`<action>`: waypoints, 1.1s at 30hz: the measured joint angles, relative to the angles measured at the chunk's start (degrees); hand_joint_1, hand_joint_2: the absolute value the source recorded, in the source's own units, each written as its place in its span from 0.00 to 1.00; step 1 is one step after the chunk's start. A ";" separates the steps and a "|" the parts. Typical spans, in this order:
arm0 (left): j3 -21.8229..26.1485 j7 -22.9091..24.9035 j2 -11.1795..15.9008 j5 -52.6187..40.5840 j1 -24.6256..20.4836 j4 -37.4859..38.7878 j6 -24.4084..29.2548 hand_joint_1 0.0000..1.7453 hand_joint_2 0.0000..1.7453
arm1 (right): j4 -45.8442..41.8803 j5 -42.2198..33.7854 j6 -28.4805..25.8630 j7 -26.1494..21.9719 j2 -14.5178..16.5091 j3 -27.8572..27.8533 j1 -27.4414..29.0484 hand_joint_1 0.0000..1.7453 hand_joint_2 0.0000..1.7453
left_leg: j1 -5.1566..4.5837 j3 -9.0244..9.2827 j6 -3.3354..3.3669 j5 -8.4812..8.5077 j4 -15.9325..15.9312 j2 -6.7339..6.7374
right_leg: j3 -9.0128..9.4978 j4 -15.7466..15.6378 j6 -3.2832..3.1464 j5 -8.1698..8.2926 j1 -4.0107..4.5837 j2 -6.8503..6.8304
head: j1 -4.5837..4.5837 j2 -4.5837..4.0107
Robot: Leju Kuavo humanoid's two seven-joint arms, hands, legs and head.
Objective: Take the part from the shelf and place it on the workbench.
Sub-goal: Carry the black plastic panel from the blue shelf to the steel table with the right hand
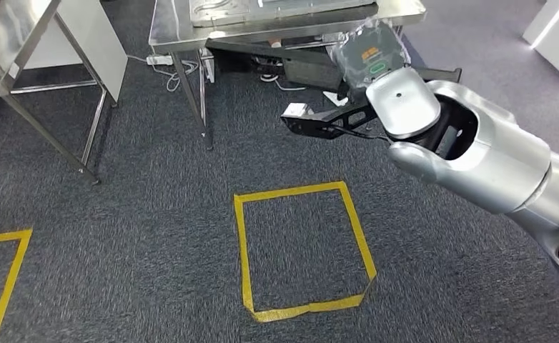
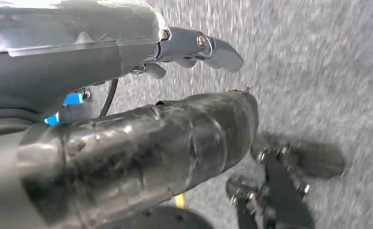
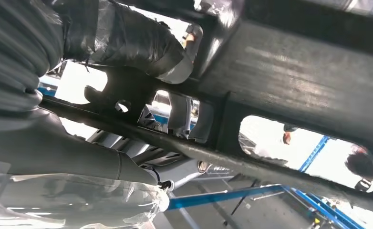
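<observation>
Carry step: right hand (image 1: 377, 53) fingers closed around black frame part (image 1: 327, 118). Left hand (image 2: 127, 143) holds nothing, fingers apart. Next: walk to steel workbench (image 1: 276, 28), 12 o'clock.

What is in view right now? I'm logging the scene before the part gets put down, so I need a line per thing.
Part: one, black, flat with cutouts, held out over the carpet.
Workbench: one, steel, ahead at the top.
Steel frame table: one, far left.
Tape square: one, yellow, on the grey carpet.
Tape corner: one, yellow, left edge.
Cables: white, under the workbench.
Right hand: grips the part.
Left hand: hangs above the carpet, holding nothing.
</observation>
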 joint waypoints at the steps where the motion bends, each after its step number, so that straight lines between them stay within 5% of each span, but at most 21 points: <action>1: -0.01 0.02 0.03 -0.03 0.01 0.00 0.00 0.00 0.00 | 0.03 -0.01 0.01 0.00 -0.03 0.00 -0.06 1.00 1.00 | 0.08 1.01 0.22 -0.08 -0.57 0.07 | -0.65 1.56 0.09 -0.16 0.02 -0.10 | 0.10 0.01; 5: -0.07 0.10 0.01 -0.09 -0.15 -0.01 -0.02 0.00 0.00 | 0.08 -0.10 0.04 0.00 -0.09 0.02 -0.04 1.00 1.00 | 0.28 2.94 0.52 -1.53 -0.75 0.17 | -8.63 13.05 0.50 -4.60 0.30 -0.27 | 0.29 0.00; 7: -0.11 0.15 -0.04 -0.12 -0.16 -0.01 -0.03 0.00 0.00 | 0.09 -0.19 0.07 0.00 -0.10 0.06 0.17 1.00 1.00 | 0.40 3.87 0.18 -2.86 -0.10 -0.07 | -10.45 12.63 0.77 -4.72 0.29 -0.32 | 0.29 0.00; 10: -0.16 0.21 -0.11 -0.31 0.08 -0.01 -0.04 0.00 0.00 | 0.15 -0.21 0.08 0.00 -0.18 0.14 0.13 1.00 1.00 | 0.66 4.92 -0.71 -5.33 1.75 -0.42 | -8.93 3.65 0.91 2.58 0.28 -0.41 | 0.31 0.00; 12: -0.22 0.27 -0.15 -0.45 -0.01 -0.01 -0.04 0.00 0.00 | 0.19 -0.22 0.08 0.00 -0.26 0.31 0.09 1.00 1.00 | 0.66 4.53 -1.37 -6.40 2.87 -0.57 | -8.65 1.09 0.17 4.99 0.53 -0.34 | 0.29 0.01; 16: -0.46 0.86 -0.19 -0.78 -0.11 -0.02 0.06 0.00 0.00 | 0.21 -0.34 0.10 -0.01 -0.34 0.44 0.07 1.00 1.00 | 0.85 3.82 -2.62 -7.45 5.14 -0.49 | -7.53 0.68 -1.36 4.57 0.49 -0.32 | 0.05 0.01; 21: -1.19 1.39 -0.14 -1.05 -0.13 -0.02 0.13 0.00 0.00 | 0.24 -0.53 0.13 -0.02 -0.33 0.90 0.13 1.00 1.00 | 2.19 -5.23 -4.33 -11.47 18.22 -0.07 | -5.00 0.03 -1.56 3.01 0.34 -0.30 | -0.22 0.00; 23: -1.31 1.40 -0.18 -1.06 0.01 -0.02 0.10 0.00 0.00 | 0.25 -0.69 0.14 -0.02 -0.33 1.09 0.25 1.00 1.00 | 2.53 -5.45 -4.35 -8.81 14.94 -0.04 | -3.68 0.02 -1.35 2.03 0.35 -0.30 | -0.22 0.00; 25: -1.38 1.39 -0.21 -1.07 0.08 -0.02 0.10 0.00 0.00 | 0.25 -0.77 0.13 -0.02 -0.34 1.17 0.20 1.00 1.00 | 2.50 -3.47 -3.96 -3.43 7.52 -0.04 | -2.53 -0.07 -0.99 1.13 0.33 -0.25 | -0.20 0.00; 27: -1.48 1.34 -0.21 -1.07 0.01 -0.02 0.13 0.00 0.00 | 0.27 -0.79 0.14 -0.02 -0.35 1.36 0.09 1.00 1.00 | 1.93 -2.00 -3.34 -1.07 3.37 0.06 | -1.99 -0.21 -0.35 0.46 0.13 -0.05 | -0.16 0.00; 31: -1.69 1.09 -0.18 -1.10 -0.21 -0.02 0.14 0.00 0.00 | 0.29 -0.81 0.13 -0.02 -0.44 1.55 -0.12 1.00 1.00 | 1.31 -0.52 -2.33 -1.28 2.21 0.15 | -1.84 0.62 0.96 -0.96 -0.25 -0.10 | -0.12 0.00; 33: -1.84 0.97 -0.14 -1.11 -0.25 -0.02 0.13 0.00 0.00 | 0.31 -0.80 0.14 -0.02 -0.54 1.52 -0.37 1.00 1.00 | 1.31 0.52 -1.56 -1.71 1.74 0.27 | -4.66 5.90 0.74 -3.03 0.02 -0.43 | -0.03 0.00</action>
